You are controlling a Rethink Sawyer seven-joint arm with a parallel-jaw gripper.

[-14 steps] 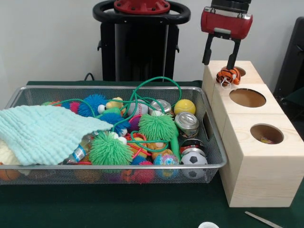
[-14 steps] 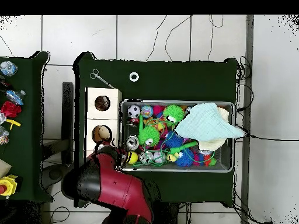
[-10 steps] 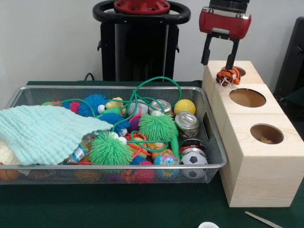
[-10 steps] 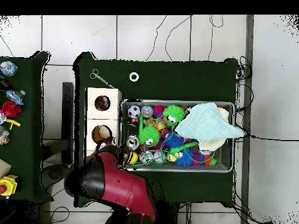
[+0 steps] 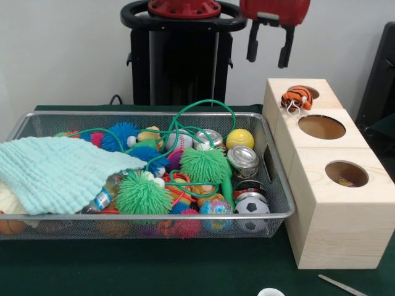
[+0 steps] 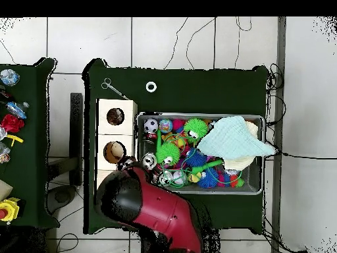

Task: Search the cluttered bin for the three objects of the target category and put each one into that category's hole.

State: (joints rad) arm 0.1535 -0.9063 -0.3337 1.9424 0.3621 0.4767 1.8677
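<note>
We see a wire mesh bin (image 5: 274,185) on the green worktop (image 5: 185,271), crowded with spiky rubber balls (image 5: 143,194), metal cans (image 5: 242,159), a small soccer ball (image 5: 252,205), a yellow ball (image 5: 239,138), a green cord (image 5: 207,108) and a pale mint cloth (image 5: 58,172) draped over its left end. Beside it stands a wooden box (image 5: 327,203) with three round holes, and a striped orange tiger toy (image 5: 297,98) lies at the rim of the farthest hole, its long axis roughly crosswise, though we cannot tell which way it faces. The gripper (image 5: 268,57) hangs high above the bin's far right corner, well apart from the toy, its two dark fingers (image 5: 252,46) pointing straight down, spread apart and empty.

Toy tiger (image 5: 297,97) atop box (image 5: 333,203), beside cluttered bin (image 5: 274,185).
</note>
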